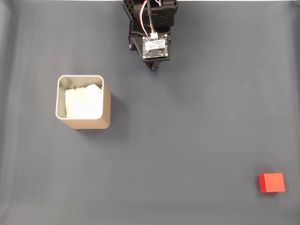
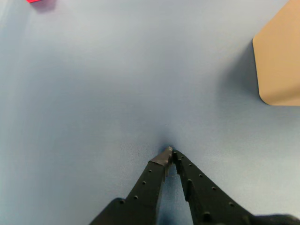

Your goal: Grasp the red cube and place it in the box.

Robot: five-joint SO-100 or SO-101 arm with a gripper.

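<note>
One red cube (image 1: pixel 272 182), far from the pincer (image 1: pixel 152 67) in the fixed view, down toward the lower right corner; in the wrist view a sliver of it (image 2: pixel 36 1) at the top left edge, well ahead of the closed tips (image 2: pixel 170 153) and to their left. One box (image 1: pixel 83 102), tan and open-topped, below and to the left of the pincer in the fixed view, well apart from it; in the wrist view one tan wall (image 2: pixel 280 61) ahead and to the right. One wad of white crumpled paper (image 1: pixel 83 102) inside that box. One arm, one pincer, two black fingers (image 2: pixel 149 185) meeting at their tips. One grey-blue table surface (image 1: pixel 187 131) under everything.
</note>
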